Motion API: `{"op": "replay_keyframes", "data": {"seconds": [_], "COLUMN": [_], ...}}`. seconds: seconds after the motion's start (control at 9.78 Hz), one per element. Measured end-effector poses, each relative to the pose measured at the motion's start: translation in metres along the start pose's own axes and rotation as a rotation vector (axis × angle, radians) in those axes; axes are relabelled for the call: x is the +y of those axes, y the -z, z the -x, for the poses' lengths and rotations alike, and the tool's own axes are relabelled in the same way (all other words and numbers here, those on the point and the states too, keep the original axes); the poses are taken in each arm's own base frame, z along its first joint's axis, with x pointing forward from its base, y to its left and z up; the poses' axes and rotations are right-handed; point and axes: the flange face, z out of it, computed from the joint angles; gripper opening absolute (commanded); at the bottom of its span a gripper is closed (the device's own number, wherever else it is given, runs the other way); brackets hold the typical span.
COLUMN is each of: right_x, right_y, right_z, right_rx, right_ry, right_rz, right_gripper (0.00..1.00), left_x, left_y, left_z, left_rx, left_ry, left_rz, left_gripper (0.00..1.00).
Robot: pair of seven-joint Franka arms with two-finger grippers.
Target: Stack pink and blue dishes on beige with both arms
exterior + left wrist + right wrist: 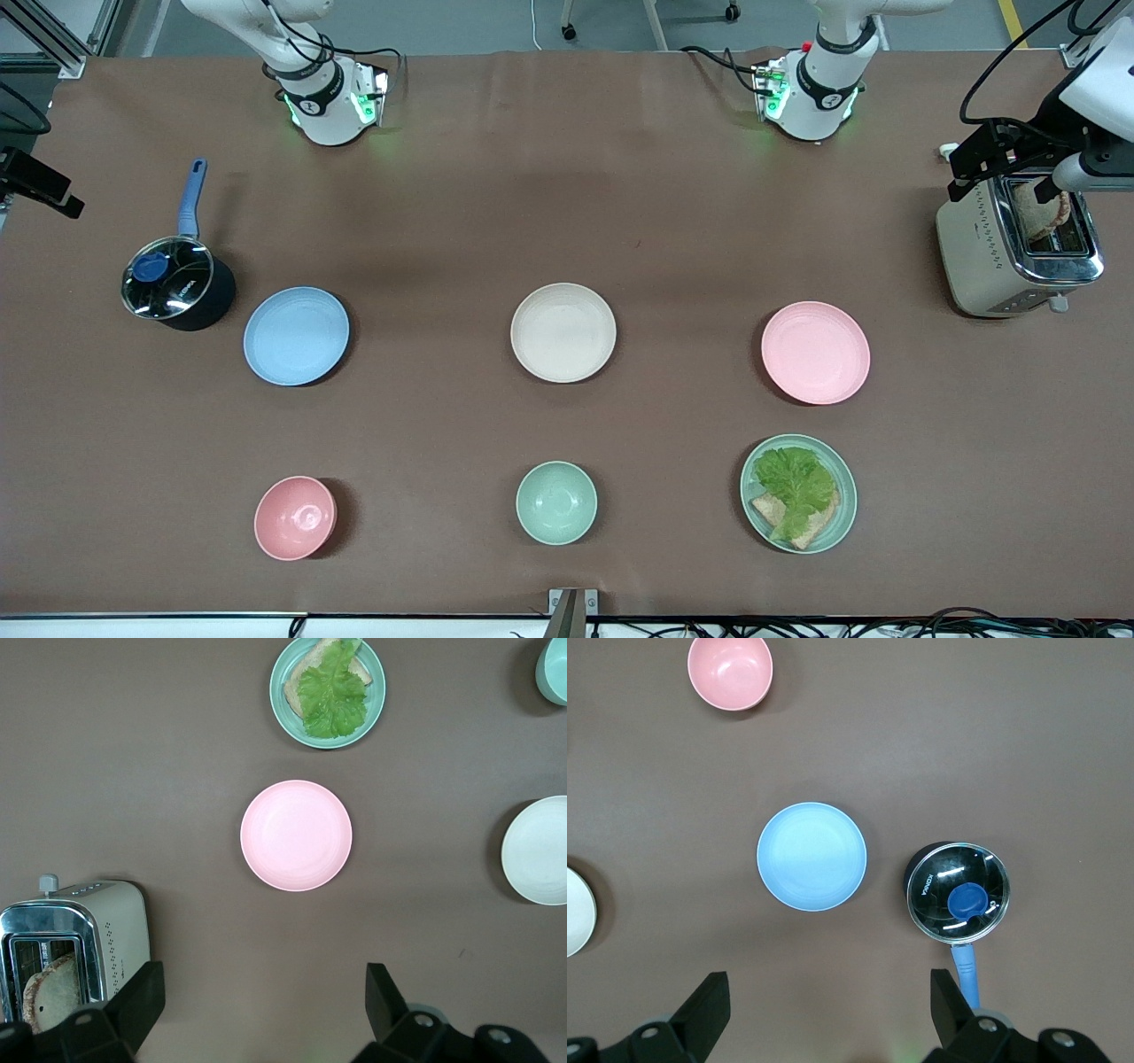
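1. Nearest the camera sit a pink bowl (295,517), a green bowl (556,502) and a green plate (798,493) carrying lettuce and bread; all lie nearer than the beige plate (563,332), none in the way.
2. The beige plate rests mid-table, bare, ready to receive the stack.
3. The blue plate (296,336) lies level with it toward the right arm's end, the pink plate (816,352) toward the left arm's end, so each arm likely takes its own.
4. The right gripper (828,1014) hangs high with fingers spread; the left gripper (264,1005) likewise, wide apart and empty.
5. A lidded saucepan (177,283) almost touches the blue plate and could crowd that pickup; the toaster (1019,248) stands well clear of the pink plate.
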Motion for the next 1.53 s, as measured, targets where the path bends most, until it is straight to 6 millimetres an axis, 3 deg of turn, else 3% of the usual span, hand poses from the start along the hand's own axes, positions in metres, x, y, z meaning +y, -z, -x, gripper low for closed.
{"op": "replay_keyframes", "data": {"seconds": [0.41, 0.51, 0.72, 0.82, 0.92, 1.12, 1.33, 1.53], "right_x": [0.000, 0.001, 0.007, 0.014, 0.019, 0.019, 0.018, 0.023], "right_y": [0.000, -0.001, -0.023, -0.053, -0.099, -0.211, -0.314, -0.391], "right_z": [0.000, 0.000, -0.010, -0.024, -0.040, -0.057, -0.061, -0.057], "right_rx": [-0.001, -0.002, -0.036, -0.045, -0.042, -0.031, -0.027, -0.038], "right_ry": [0.000, -0.001, 0.030, 0.054, 0.070, 0.090, 0.131, 0.165], "right_rz": [0.000, 0.000, 0.003, 0.004, 0.005, 0.010, 0.018, 0.025], "right_gripper": [1.00, 1.00, 1.00, 1.00, 1.00, 1.00, 1.00, 0.97], "left_x": [-0.008, -0.014, -0.035, -0.047, -0.055, -0.066, -0.075, -0.074], "left_y": [-0.006, -0.025, -0.096, -0.145, -0.192, -0.275, -0.338, -0.396], "left_z": [-0.006, -0.016, -0.050, -0.063, -0.068, -0.067, -0.067, -0.066], "left_rx": [-0.019, -0.048, -0.058, -0.051, -0.040, -0.046, -0.066, -0.083], "left_ry": [0.011, 0.021, 0.056, 0.074, 0.083, 0.100, 0.112, 0.110], "left_rz": [-0.011, -0.015, -0.013, -0.011, -0.009, -0.005, 0.001, 0.007], "left_gripper": [1.00, 1.00, 1.00, 1.00, 1.00, 1.00, 0.92, 0.77]}}
